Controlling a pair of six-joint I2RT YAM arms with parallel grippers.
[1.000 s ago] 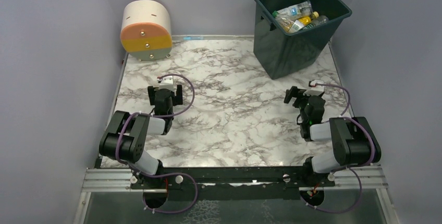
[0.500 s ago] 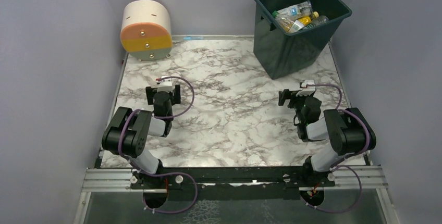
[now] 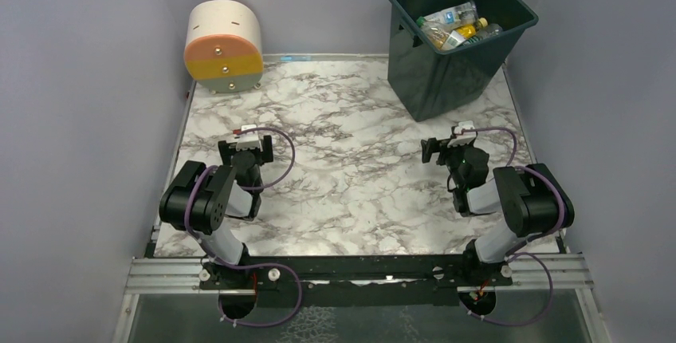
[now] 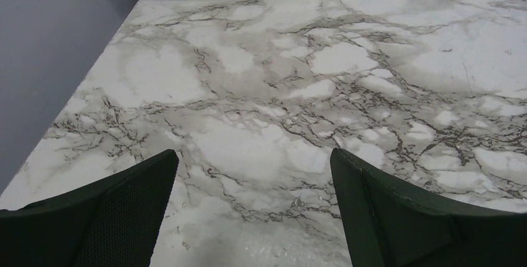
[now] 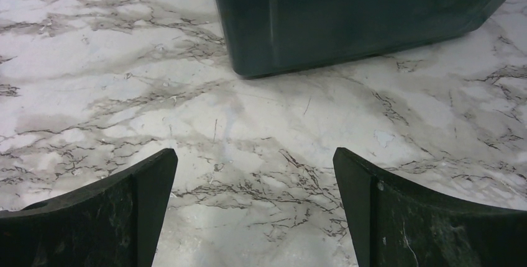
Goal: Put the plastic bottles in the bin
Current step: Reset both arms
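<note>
Left gripper (image 4: 253,156) hangs spread and empty over the marble table (image 3: 351,169); right gripper (image 5: 255,154) likewise, jaws wide. The plastic bottles (image 3: 456,27) lie piled in the bin (image 3: 443,73): probably light, slick, crushable, best pinched across the body.

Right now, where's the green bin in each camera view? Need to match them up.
Top external: bin at upper right, on the table's far right corner, bottles inside.
Left wrist: not in view.
Right wrist: bin along the top edge, centre to right, only its lower wall and base showing.
Shared landmark: the marble tabletop, seen in all three views.
</note>
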